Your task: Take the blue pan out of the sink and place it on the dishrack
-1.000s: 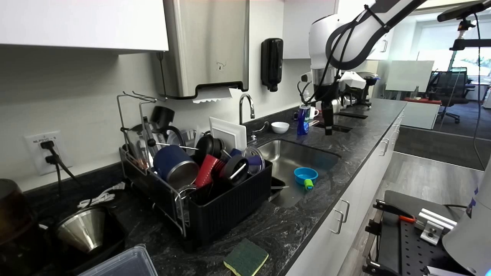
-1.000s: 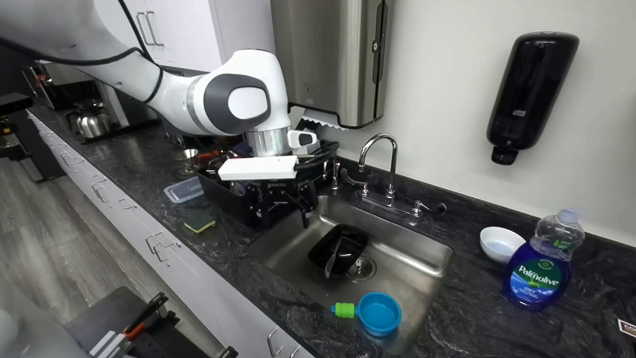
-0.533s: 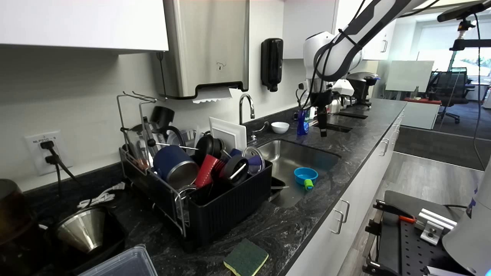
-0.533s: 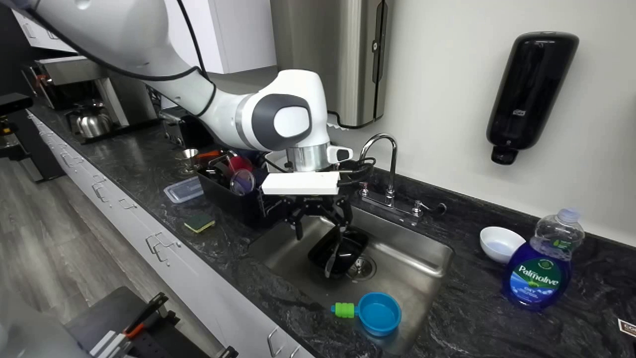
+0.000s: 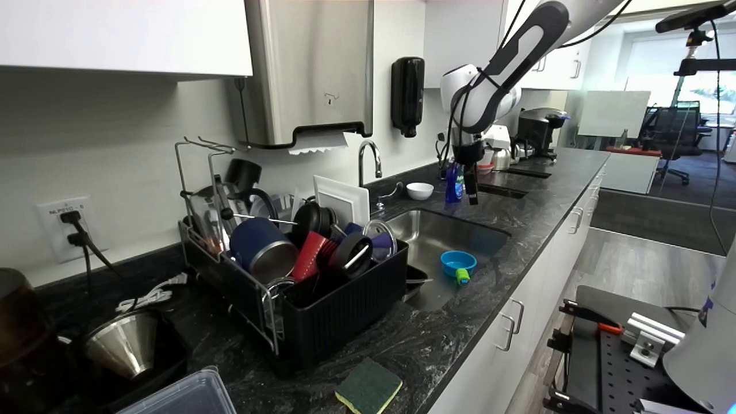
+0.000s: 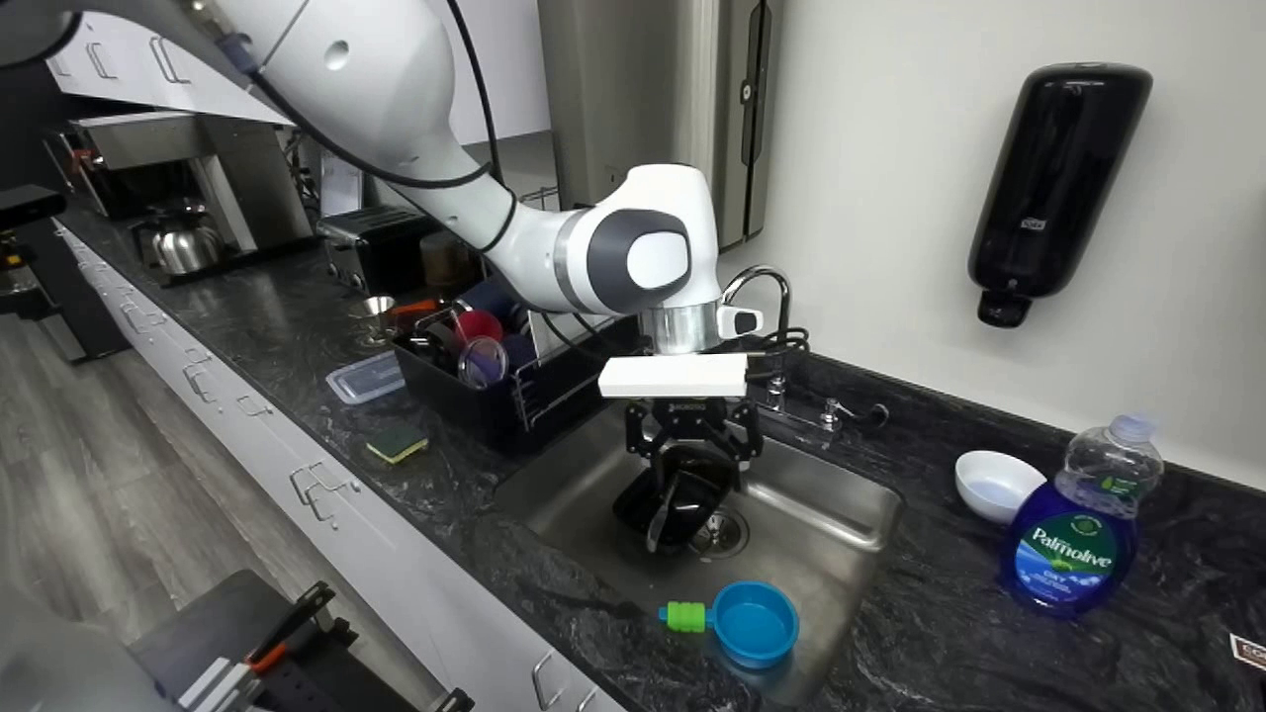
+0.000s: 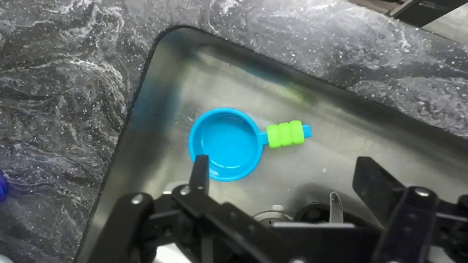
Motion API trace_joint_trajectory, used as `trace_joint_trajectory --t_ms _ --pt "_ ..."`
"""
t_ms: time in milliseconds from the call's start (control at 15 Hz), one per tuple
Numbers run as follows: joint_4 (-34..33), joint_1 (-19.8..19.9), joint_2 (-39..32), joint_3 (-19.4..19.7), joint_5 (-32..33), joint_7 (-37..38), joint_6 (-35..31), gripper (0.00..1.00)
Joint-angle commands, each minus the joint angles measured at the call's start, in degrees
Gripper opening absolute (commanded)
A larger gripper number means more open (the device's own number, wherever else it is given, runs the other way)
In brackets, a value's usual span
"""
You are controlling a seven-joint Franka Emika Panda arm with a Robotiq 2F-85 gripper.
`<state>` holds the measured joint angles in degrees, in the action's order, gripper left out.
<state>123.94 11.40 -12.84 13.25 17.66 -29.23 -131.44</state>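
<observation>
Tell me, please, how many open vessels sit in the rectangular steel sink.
2: the round blue plastic-looking pan, near a corner of the sink, and the rectangular glossy black container, beside the round metal drain. Anything underneath would be hidden.

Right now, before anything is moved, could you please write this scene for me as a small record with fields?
Blue pan: in the sink, open side up
Handle: blue, with a bright green grip
Gripper: open, raised apart from the pan, nothing held
Also in sink: black container and a utensil
Dishrack: beside the sink, loaded with dishes
On the counter: white bowl, blue dish-soap bottle, sponge
Task state: pan not yet on the dishrack
</observation>
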Motion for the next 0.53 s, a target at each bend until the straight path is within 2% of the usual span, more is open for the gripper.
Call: trace_joint_trajectory --t_ms 0,467 --pt "-5.21 1.76 -4.73 -1.21 0.44 -2.91 0.75 1.00" --pt "-10.98 3.05 -11.23 -1.35 0.65 -3.08 1.26 1.00"
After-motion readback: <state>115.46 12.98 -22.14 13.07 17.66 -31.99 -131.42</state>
